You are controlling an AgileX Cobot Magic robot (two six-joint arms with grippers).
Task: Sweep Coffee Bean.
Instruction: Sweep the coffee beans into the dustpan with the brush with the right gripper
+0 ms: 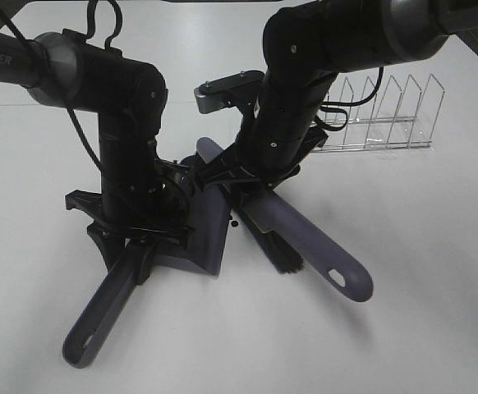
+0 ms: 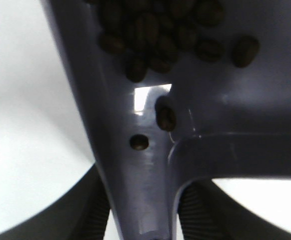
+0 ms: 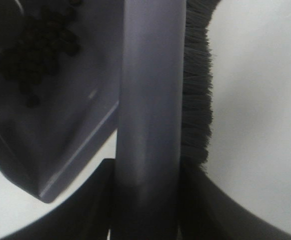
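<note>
Left wrist view gives us the coffee bean [image 2: 155,35] pile plainly: a dense heap of dark ovals lying inside the purple dustpan [image 2: 235,115], with about three loose ones apart from the heap, nearer the root of its handle. In the exterior high view we also pick out two dark specks [image 1: 235,222] on the white table [image 1: 403,328] at centre frame, just beside the pan's right edge. We take them for beans not yet gathered, though they are too small to be sure.

The left gripper [image 2: 143,215] is clamped tight on the dustpan's handle, its fingers [image 2: 93,215] pressed to either side. The right gripper [image 3: 145,200] is likewise closed hard on the brush [image 3: 145,75], whose black bristles [image 3: 195,90] show on the side of the handle away from the pan. A wire rack [image 1: 387,115] stands well apart at upper right of the exterior view.

Our worry is spillage. If the left arm tips or jolts the pan, the loose beans would likely roll first and the heap could follow over the lip. A brisk stroke could flick the strays away rather than in. Both arms crowd the centre, so a careless swing could knock brush against pan.
</note>
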